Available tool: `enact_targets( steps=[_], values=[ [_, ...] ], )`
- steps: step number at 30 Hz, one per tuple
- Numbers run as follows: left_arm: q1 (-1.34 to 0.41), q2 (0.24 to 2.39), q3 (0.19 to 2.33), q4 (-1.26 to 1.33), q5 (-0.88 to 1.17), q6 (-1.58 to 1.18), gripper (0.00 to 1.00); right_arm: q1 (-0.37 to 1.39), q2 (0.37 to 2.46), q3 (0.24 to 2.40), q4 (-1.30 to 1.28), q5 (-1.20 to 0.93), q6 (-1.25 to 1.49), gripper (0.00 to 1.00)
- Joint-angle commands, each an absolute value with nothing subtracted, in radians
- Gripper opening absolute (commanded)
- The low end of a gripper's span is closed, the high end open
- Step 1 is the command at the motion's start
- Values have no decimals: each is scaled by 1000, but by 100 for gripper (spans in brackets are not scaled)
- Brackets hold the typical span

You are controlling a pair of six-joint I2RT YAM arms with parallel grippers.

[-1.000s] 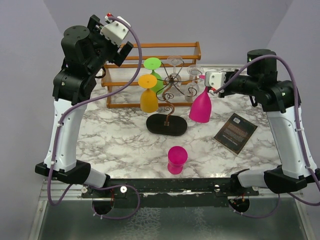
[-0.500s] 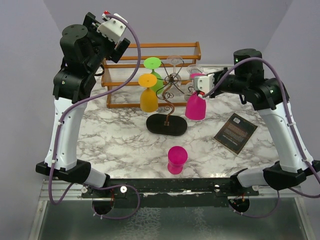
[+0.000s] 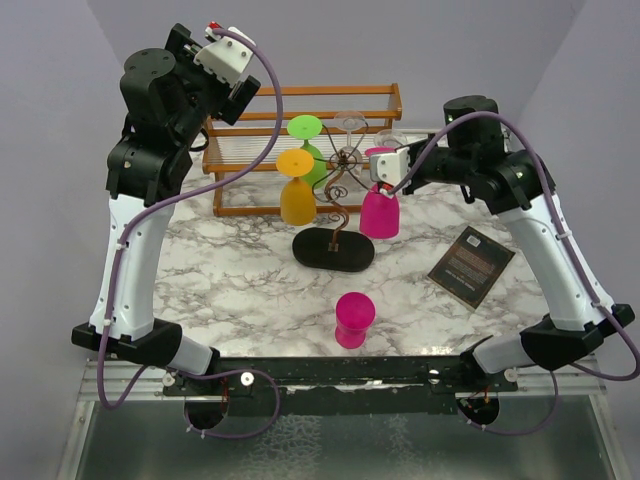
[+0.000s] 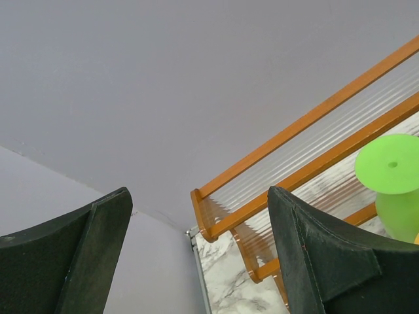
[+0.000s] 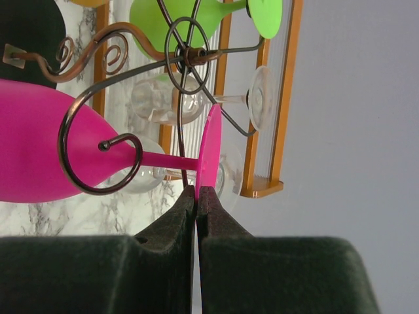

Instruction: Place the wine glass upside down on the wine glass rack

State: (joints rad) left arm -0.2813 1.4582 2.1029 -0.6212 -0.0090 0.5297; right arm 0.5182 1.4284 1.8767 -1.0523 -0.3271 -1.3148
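One surface [image 3: 240, 280], white marble pattern with grey veins; plain lilac-grey walls [image 3: 420, 50] on all sides.

At the rear, an orange-brown wooden slatted shelf [image 3: 300, 92]. In front of it, a dark brown wire rack [image 3: 340, 215] with a spiral stem, scroll arms and a flat black oval base. An orange wine glass [image 3: 297, 195] and a green wine glass [image 3: 308, 145] hang bowl-down on its left side. Clear glasses [image 3: 350, 125] sit behind the hub.

A second magenta glass [image 3: 354, 318] stands inverted near the front edge. A dark rectangular card [image 3: 471, 264] lies flat at the right.

Right hand [image 5: 196, 195]: clenched, fingers nearly meeting, pinching the rim of the foot of the magenta wine glass [image 3: 380, 212]. The glass is bowl down and foot up, at the right side of the rack. In the wrist view its stem runs right beside a curled scroll arm. Cannot tell whether the foot bears on the wire.

Left hand [image 4: 198, 193]: spread wide, holding nothing. It is raised high over the left rear, facing the wall and the shelf's end.
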Motion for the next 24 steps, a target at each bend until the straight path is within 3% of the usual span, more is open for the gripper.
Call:
enact_targets(
  steps=[1, 24],
  values=[
    [-273, 1460, 2110, -597, -33, 540, 88, 540, 1442, 1914, -1019, -371, -1312, 1],
    [-274, 1463, 2090, -604, -20, 545, 89, 561, 1404, 1942, -1099, -435, -1270, 1]
  ],
)
